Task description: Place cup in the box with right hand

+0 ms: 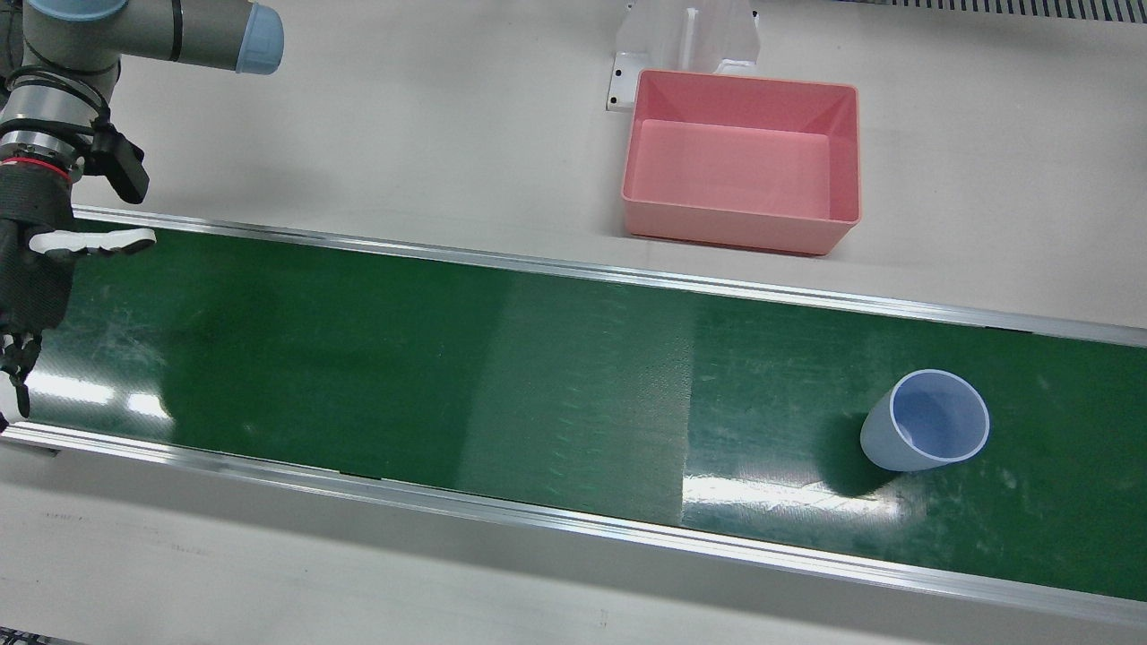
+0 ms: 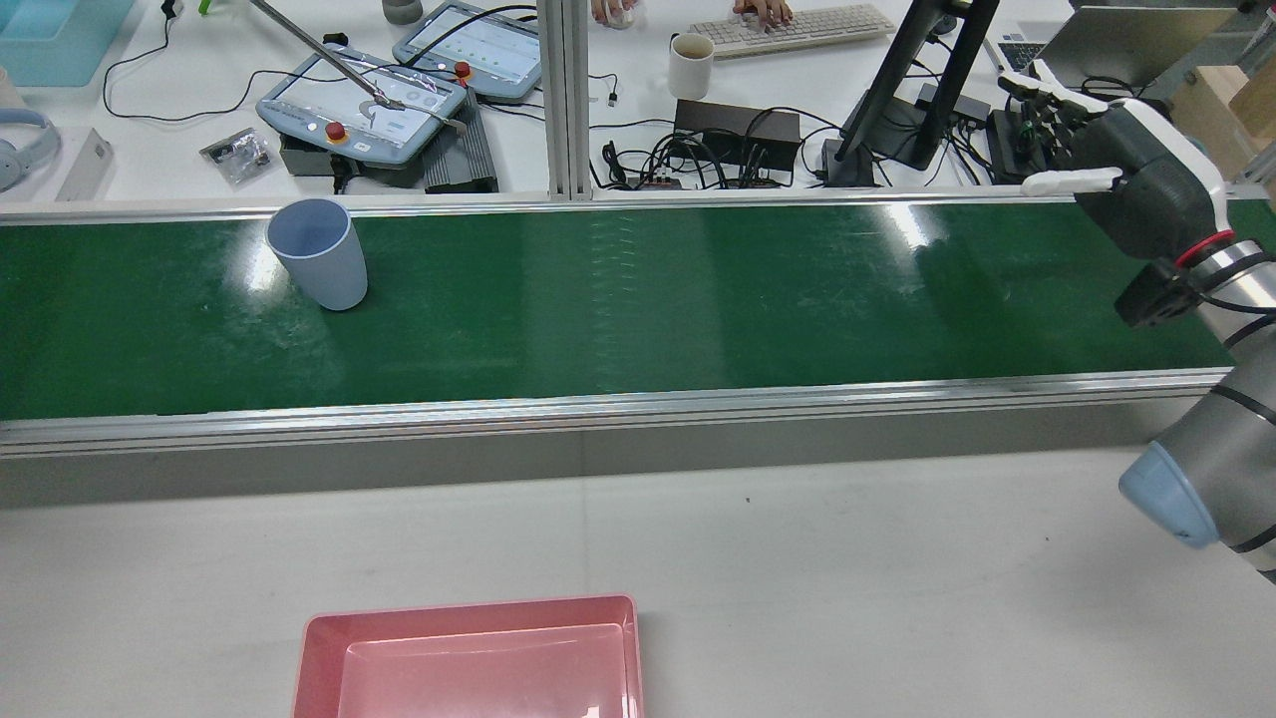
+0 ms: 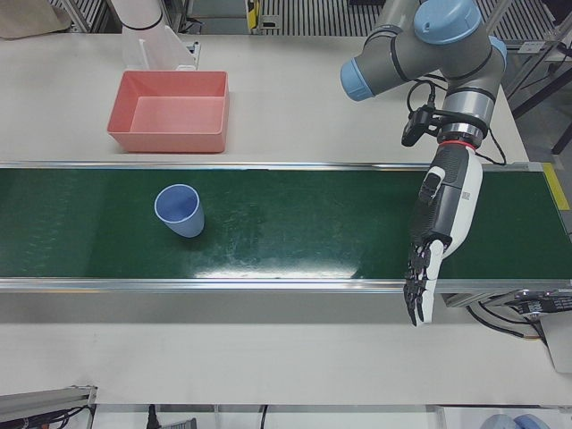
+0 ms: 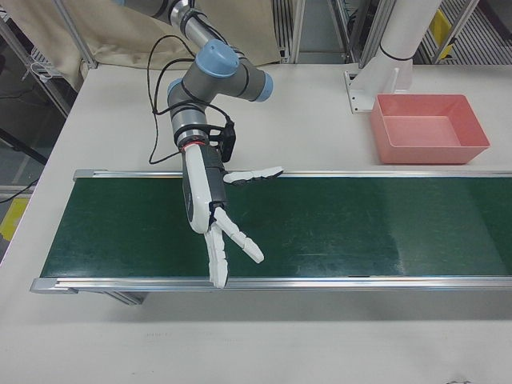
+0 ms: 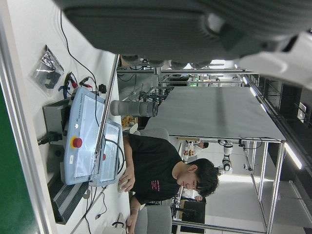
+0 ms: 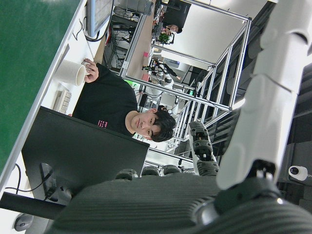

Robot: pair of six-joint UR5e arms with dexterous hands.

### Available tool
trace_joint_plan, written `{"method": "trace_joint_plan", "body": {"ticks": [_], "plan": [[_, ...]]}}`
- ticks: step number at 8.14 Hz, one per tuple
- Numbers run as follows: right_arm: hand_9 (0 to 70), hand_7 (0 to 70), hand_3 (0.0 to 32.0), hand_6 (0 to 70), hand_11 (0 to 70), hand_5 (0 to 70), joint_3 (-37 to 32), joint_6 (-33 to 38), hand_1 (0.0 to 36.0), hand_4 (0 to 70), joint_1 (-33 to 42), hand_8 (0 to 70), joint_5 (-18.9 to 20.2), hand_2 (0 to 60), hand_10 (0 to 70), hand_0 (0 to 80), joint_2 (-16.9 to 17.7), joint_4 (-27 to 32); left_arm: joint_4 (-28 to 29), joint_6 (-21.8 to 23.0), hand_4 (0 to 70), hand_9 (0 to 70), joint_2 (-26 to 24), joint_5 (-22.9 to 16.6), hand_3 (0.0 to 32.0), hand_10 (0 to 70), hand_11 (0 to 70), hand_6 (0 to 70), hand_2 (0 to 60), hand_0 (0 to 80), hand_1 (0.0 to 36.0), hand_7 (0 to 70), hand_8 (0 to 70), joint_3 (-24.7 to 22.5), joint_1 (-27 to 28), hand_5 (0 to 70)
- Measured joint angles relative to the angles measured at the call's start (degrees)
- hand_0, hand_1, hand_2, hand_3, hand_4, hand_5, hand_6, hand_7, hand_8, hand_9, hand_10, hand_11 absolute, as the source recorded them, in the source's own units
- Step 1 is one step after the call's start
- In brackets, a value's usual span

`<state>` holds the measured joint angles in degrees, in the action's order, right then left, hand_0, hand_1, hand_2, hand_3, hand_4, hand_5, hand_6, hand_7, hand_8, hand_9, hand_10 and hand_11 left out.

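Right hand (image 1: 36, 269) is hanging over the left end of the green belt (image 1: 358, 358) in the front view, its fingers spread wide and holding nothing. The cup (image 1: 927, 421) is standing upright on the belt far over at the other end, well apart from the hand. The pink box (image 1: 744, 228) is sitting on the bench (image 1: 403, 134) just behind the belt.

In the rear view the right hand (image 2: 1126, 170) is reaching over the belt's far rail on the right, while the cup (image 2: 317, 254) is standing near the far rail on the left; the box (image 2: 319, 648) is lying at the bottom edge.

In the left-front view the left hand (image 3: 442, 223) is stretching across the belt, fingers extended and empty, its tips passing the near rail. The cup (image 3: 179, 210) is standing well apart from it, in front of the box (image 3: 165, 140).

In the right-front view the right hand (image 4: 212, 208) is splaying flat above the belt, with the box (image 4: 432, 150) far to its side.

Both hand views are showing only parts of the hands, a strip of belt and a person seated at a desk beyond
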<state>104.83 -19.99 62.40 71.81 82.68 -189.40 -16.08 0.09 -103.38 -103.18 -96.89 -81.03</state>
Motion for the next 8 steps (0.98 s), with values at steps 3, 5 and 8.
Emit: {"method": "trace_joint_plan", "body": {"ticks": [3,5,8], "plan": [[0.0,0.0,0.0,0.0,0.0,5.3,-0.6,0.0,18.0,0.0,-0.5,0.0,0.0,0.6,0.0,51.8,0.5,0.0,0.0,0.0,0.0,0.0,0.0,0.0,0.0,0.0,0.0,0.0,0.0,0.0,0.0,0.0,0.0,0.0,0.0,0.0],[0.0,0.0,0.0,0.0,0.0,5.3,-0.8,0.0,18.0,0.0,-0.9,0.0,0.0,0.6,0.0,51.9,0.4,0.0,0.0,0.0,0.0,0.0,0.0,0.0,0.0,0.0,0.0,0.0,0.0,0.0,0.0,0.0,0.0,0.0,0.0,0.0],[0.0,0.0,0.0,0.0,0.0,5.2,-0.9,-0.1,18.1,0.0,-1.8,0.0,-0.1,1.4,0.0,51.8,0.2,0.0,0.0,0.0,0.0,0.0,0.0,0.0,0.0,0.0,0.0,0.0,0.0,0.0,0.0,0.0,0.0,0.0,0.0,0.0]]}}
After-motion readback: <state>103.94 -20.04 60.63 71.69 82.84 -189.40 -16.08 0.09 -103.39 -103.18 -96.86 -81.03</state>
